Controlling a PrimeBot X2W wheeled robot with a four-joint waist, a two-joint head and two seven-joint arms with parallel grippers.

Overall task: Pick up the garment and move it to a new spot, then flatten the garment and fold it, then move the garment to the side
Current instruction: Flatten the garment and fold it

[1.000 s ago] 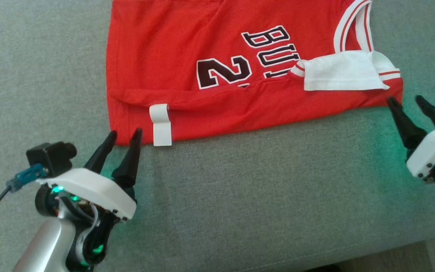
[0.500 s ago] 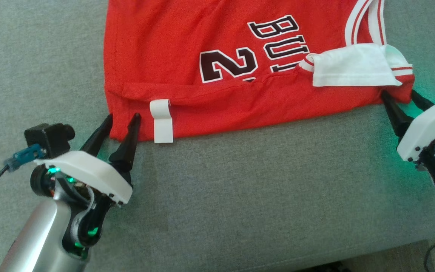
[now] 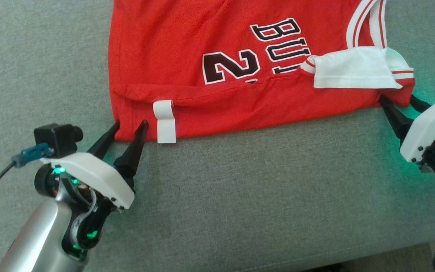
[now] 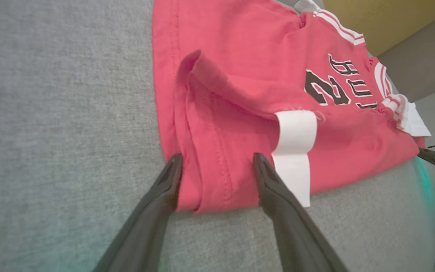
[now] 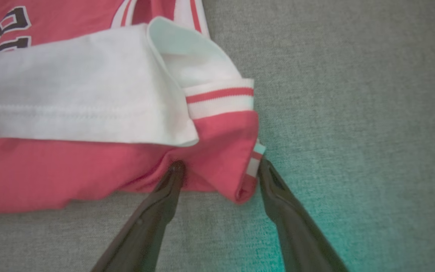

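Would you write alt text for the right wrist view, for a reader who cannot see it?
The open right gripper straddles a corner of the red jersey, which has striped trim and lies on a grey fabric surface. A white flap lies folded over it.

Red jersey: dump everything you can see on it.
The jersey is red cloth with black, white-outlined lettering and a number, red-and-white striped trim, a white sleeve folded across it and a white label at its near edge. It lies mostly flat on the grey cushion, near edge folded over. The left jaws, open, straddle its near left corner; the right jaws, open, straddle its near right corner.
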